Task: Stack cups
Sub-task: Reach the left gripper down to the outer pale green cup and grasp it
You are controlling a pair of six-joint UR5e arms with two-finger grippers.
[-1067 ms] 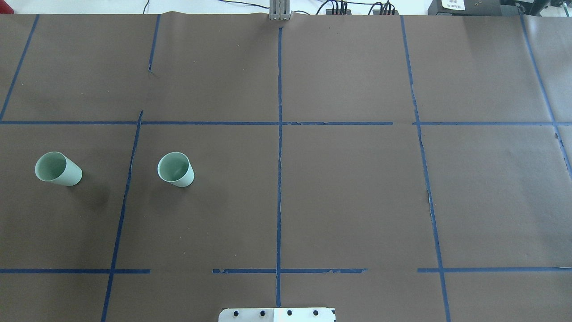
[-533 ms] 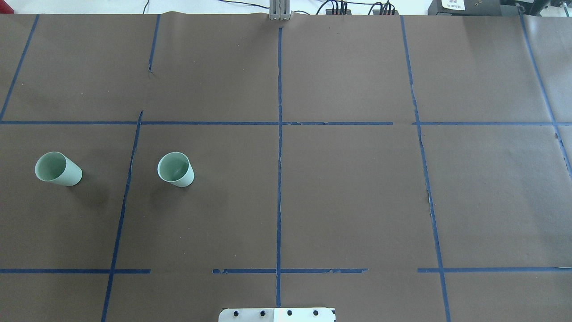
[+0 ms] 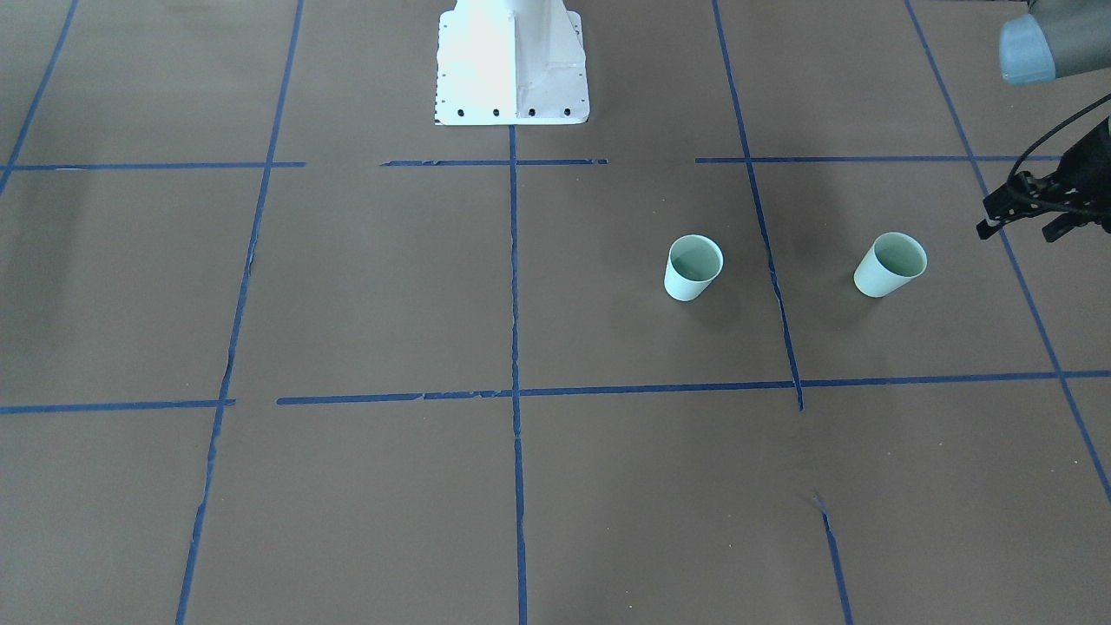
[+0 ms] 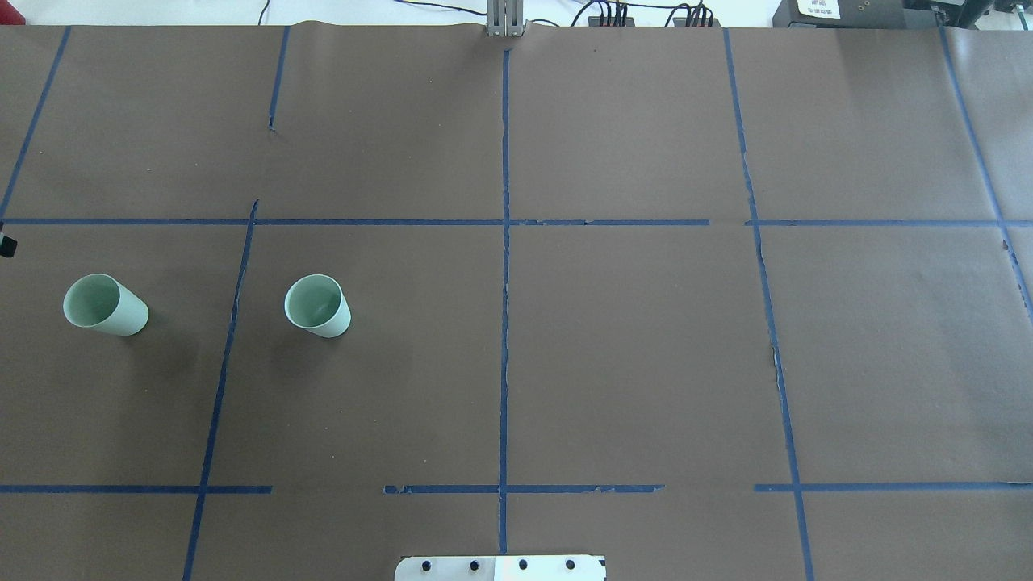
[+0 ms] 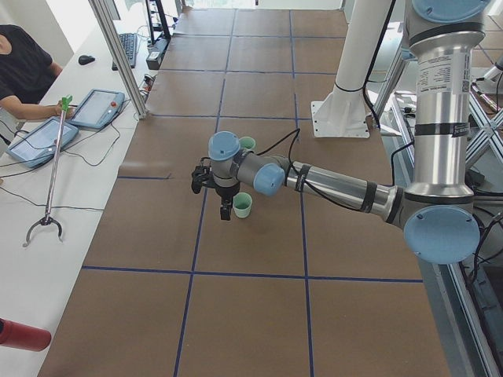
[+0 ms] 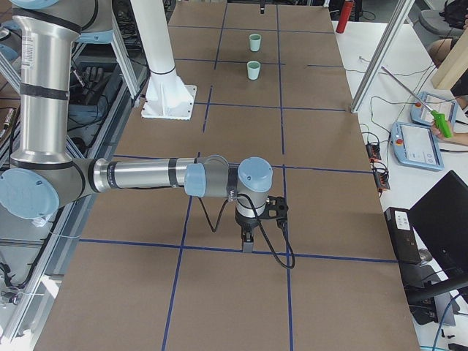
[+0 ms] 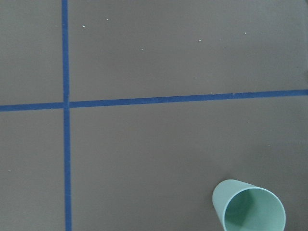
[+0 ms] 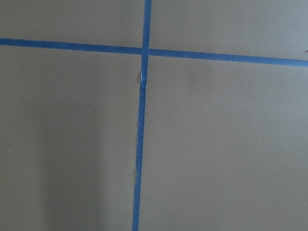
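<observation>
Left gripper hovers near outer cup; fingers spread. Right gripper well apart; spread or pressed together, cannot tell. Both cups upright on tabletop, inner cup beyond tape line. Likely light, thin-walled, tippy: pinch one rim wall gently.

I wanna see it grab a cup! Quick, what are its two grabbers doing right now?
Left gripper: open, holding nothing.
Right gripper: holding nothing; open or closed cannot be told, seen only from a side view.

outer cup far left on table, inner cup to its right, tape line between
</observation>
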